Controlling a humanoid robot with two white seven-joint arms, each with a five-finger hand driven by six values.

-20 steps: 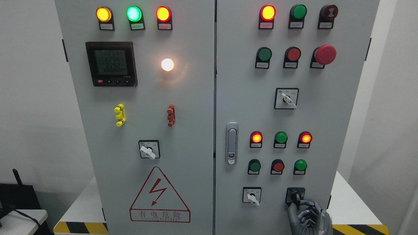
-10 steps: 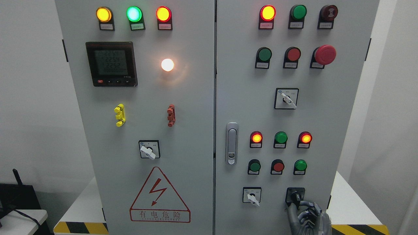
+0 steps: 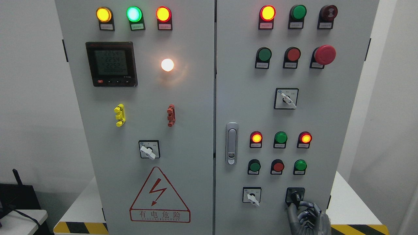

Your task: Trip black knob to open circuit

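Reaching up from the bottom edge at the right, our right hand (image 3: 308, 217) has its fingers (image 3: 305, 205) curled around the black knob (image 3: 296, 196), gripping it. That knob sits at the lower right corner of the right door of the grey cabinet (image 3: 196, 98), on a black square plate.

Going left to right across the cabinet, we see on the left door three lit lamps along the top: yellow (image 3: 104, 14), green (image 3: 134, 14) and orange-red (image 3: 163, 14). Below them sits a dark meter screen (image 3: 111, 64), with a glowing white lamp (image 3: 167, 64) to its right. Lower down are a yellow clip (image 3: 119, 115) and a red clip (image 3: 170, 115), then a white-handled switch (image 3: 149, 149) above a red warning triangle (image 3: 159, 195).

On the right door, a silver latch (image 3: 231, 143) stands near the seam. To its right we find rows of red and green buttons, a big red mushroom button (image 3: 324, 54), a white-handled switch (image 3: 286, 98) in the middle, and another small one (image 3: 251, 195) just left of the black knob. The cabinet stands on a white counter (image 3: 349, 202) with yellow-and-black striping along its front.
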